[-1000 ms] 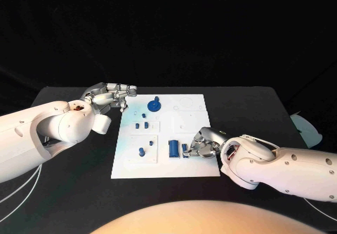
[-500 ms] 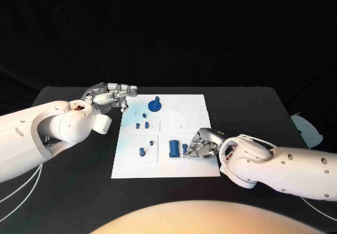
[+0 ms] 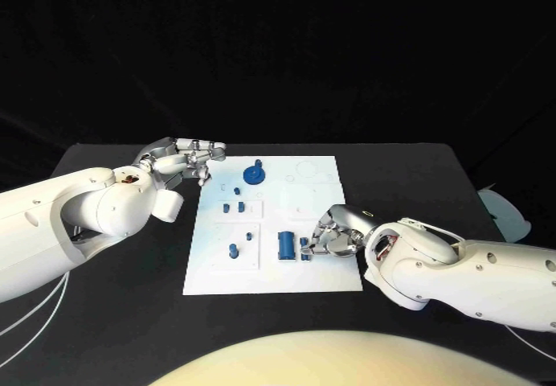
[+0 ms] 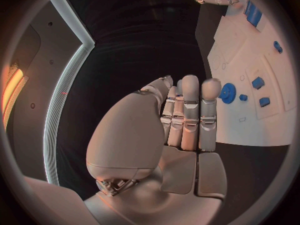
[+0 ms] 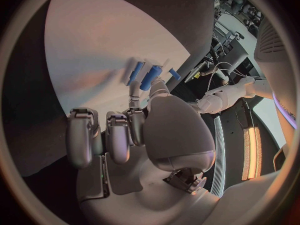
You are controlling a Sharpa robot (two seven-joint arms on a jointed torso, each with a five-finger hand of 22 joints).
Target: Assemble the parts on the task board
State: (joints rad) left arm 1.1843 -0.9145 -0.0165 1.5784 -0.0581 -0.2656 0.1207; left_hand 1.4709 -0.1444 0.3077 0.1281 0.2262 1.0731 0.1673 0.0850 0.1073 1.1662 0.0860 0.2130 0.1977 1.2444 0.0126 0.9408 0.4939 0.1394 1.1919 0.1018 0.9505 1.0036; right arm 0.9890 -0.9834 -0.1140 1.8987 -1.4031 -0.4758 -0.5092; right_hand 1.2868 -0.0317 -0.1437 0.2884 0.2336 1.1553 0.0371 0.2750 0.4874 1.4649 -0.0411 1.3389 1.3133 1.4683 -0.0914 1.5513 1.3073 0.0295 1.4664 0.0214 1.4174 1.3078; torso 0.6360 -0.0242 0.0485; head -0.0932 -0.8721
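Since a second ago the right hand (image 3: 328, 237) has risen slightly, closed by a small blue part (image 3: 304, 244) on the task board (image 3: 269, 265); left hand (image 3: 186, 158) hovers empty, fingers apart.

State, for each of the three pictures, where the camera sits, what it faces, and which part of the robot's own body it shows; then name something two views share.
Head view: on the head, looking down at the task board; both arms show.
Left wrist view: behind the left hand, facing the board's edge.
Right wrist view: behind the right hand, facing the board.
Shared: the large blue part by the right hand.
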